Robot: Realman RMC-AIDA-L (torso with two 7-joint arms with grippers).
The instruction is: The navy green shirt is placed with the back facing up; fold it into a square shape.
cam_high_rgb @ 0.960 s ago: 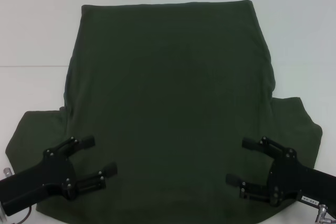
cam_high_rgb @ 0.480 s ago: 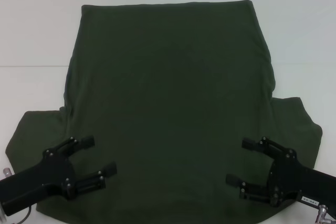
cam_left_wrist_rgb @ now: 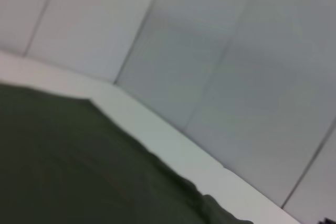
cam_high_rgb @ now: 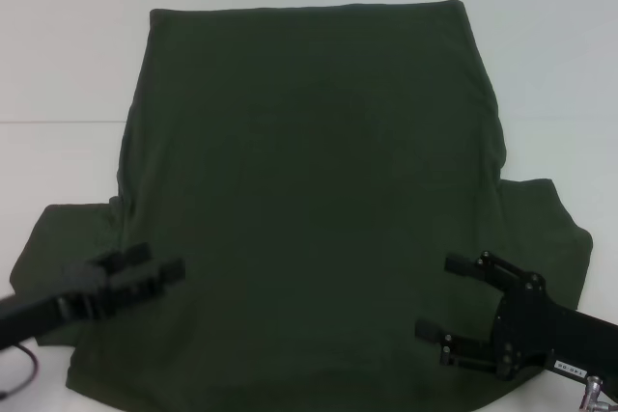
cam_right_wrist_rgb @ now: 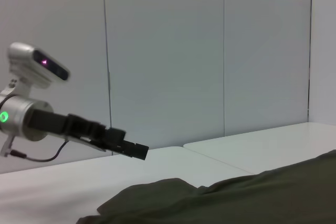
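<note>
Plain unmarked navy green shirt (cam_high_rgb: pixel 309 200), flat

Spread flat across a white table (cam_high_rgb: pixel 68 65) — navy green shirt (cam_high_rgb: pixel 309 190), sleeves out. Over its near left corner, left gripper (cam_high_rgb: pixel 154 265), blurred. Over its near right corner, right gripper (cam_high_rgb: pixel 436 296) — fingers parted.

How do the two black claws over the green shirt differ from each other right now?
The right gripper has its two fingers spread wide apart and open; the left gripper is just as open but seen edge-on. The right one sits nearer the robot, the left slightly farther up the navy green shirt. Both are black and hang over the shirt's near corners.
</note>
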